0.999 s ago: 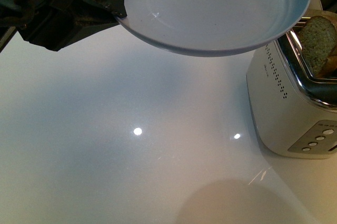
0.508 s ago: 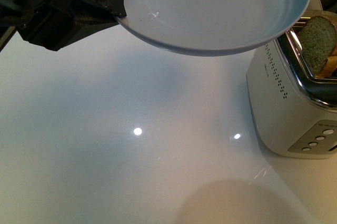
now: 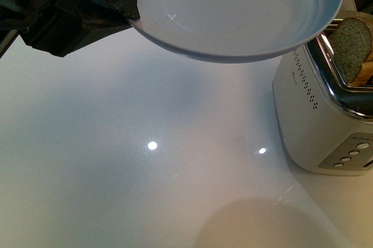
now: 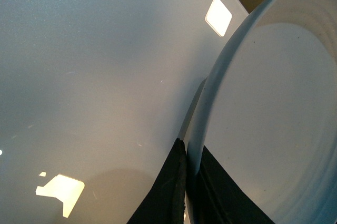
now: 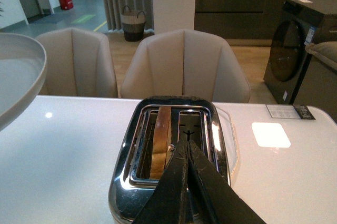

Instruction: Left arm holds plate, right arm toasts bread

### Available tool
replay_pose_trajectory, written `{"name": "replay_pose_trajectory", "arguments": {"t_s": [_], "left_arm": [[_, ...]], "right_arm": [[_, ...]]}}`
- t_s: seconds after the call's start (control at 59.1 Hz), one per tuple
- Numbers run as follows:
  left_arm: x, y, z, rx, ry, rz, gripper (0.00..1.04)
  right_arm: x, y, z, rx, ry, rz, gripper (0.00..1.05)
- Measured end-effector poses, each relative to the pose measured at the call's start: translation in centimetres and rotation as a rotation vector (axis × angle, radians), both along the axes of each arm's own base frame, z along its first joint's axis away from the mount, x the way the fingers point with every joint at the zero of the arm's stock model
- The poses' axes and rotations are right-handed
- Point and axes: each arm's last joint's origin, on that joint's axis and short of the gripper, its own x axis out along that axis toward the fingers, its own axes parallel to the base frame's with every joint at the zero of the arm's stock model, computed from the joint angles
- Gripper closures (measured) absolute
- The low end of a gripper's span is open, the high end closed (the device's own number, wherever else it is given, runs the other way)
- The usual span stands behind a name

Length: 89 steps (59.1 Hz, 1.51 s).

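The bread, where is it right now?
Front view, far right: the bread stands in a slot of the white toaster, its top poking out, just beside the raised plate.

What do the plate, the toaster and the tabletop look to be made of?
The plate: likely glazed ceramic, though melamine is possible; it is glossy pale blue-grey with sharp highlights. The toaster: satin cream body, painted metal or plastic, with a mirror-polished, chrome-like top rim. The tabletop: glossy white, perhaps lacquer, glass or stone; it mirrors bright lights.
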Motion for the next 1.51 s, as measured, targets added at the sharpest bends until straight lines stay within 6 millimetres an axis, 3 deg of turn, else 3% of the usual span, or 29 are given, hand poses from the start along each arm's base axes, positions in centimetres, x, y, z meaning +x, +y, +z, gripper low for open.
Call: {"name": "replay_pose_trajectory", "arguments": {"t_s": [0.779, 1.016, 1.389, 1.507], "left_arm": [[0.0, 0.0, 0.0, 0.0, 0.0, 0.0, 1.02], [0.0, 0.0, 0.0, 0.0, 0.0, 0.0, 1.02], [0.0, 0.0, 0.0, -0.001, 0.0, -0.001, 1.02], [0.6, -0.3, 0.7, -0.042, -0.152, 0.072, 1.02]], "right_arm": [[-2.9, 0.0, -0.3, 0.0, 0.008, 0.0, 1.03], [-3.0, 0.0, -0.2, 0.0, 0.001, -0.001, 1.03], [-3.0, 0.0, -0.2, 0.0, 0.0, -0.001, 0.45], [-3.0, 0.0, -0.2, 0.0, 0.0, 0.0, 0.26]]}}
